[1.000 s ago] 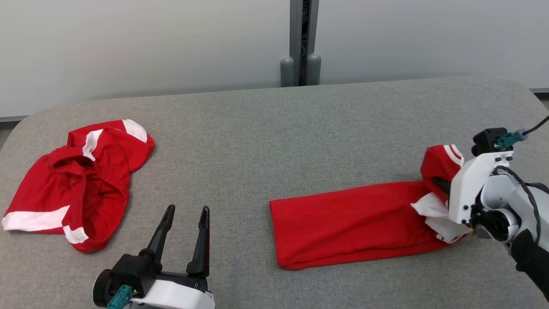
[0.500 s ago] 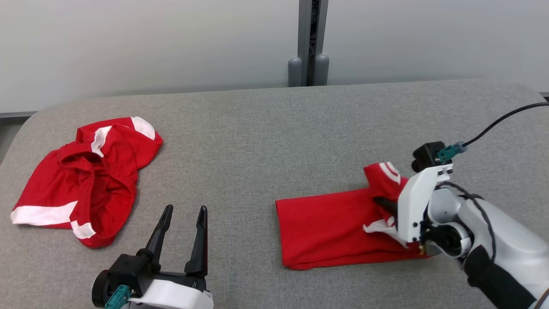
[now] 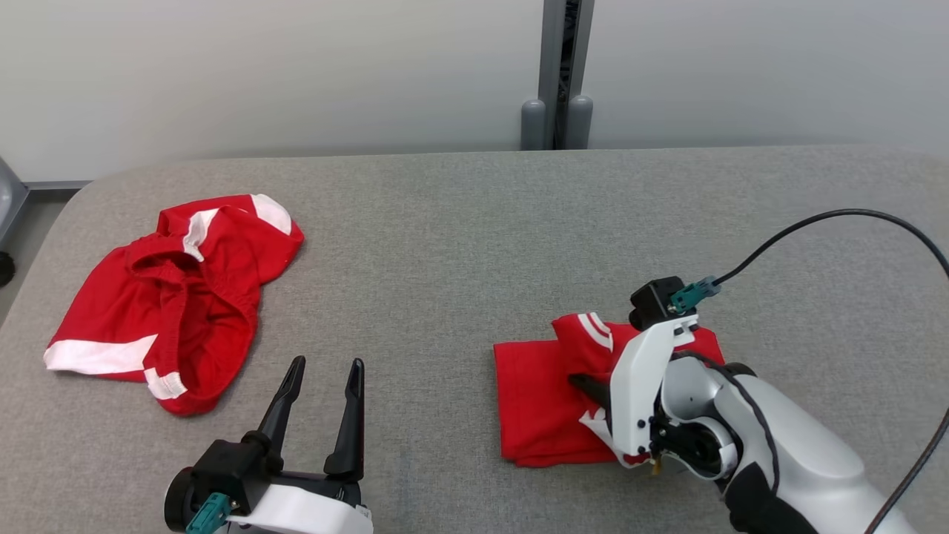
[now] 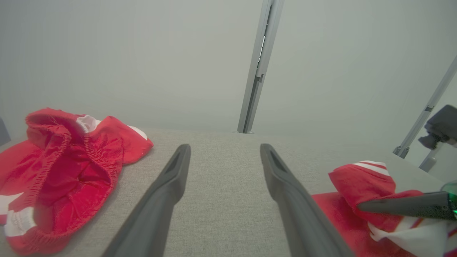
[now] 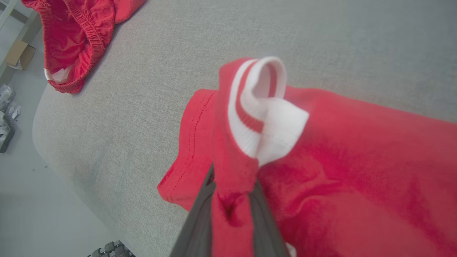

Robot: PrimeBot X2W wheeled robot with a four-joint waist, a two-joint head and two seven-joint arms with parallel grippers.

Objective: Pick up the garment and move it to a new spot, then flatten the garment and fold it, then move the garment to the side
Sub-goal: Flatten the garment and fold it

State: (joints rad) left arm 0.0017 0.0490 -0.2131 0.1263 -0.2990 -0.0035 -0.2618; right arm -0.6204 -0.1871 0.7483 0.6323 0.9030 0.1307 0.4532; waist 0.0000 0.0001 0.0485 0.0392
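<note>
Between the 2 fingers of the right gripper (image 5: pixel 234 184) — clamped together — a raised fold of the red white-cuffed fabric garment (image 3: pixel 534 404); left gripper (image 3: pixel 325 365) stands apart, empty.

- The left claw (image 3: pixel 326 363) has two long, dark, tapering fingers on a black block, with a small teal connector (image 3: pixel 209 513) and a smooth white housing (image 3: pixel 304 513) at its near end.
- The right claw (image 3: pixel 580 383) has dark fingers on a flat white bracket plate (image 3: pixel 643 386) dotted with small black screws.
- A boxy black camera block (image 3: pixel 654 300) sits on the plate's far end; its teal plug (image 3: pixel 693 295) feeds a thin curved black cable (image 3: pixel 830 216).
- The rounded pale grey forearm (image 3: pixel 786 437) ends in a black cuff (image 3: pixel 764 504).
</note>
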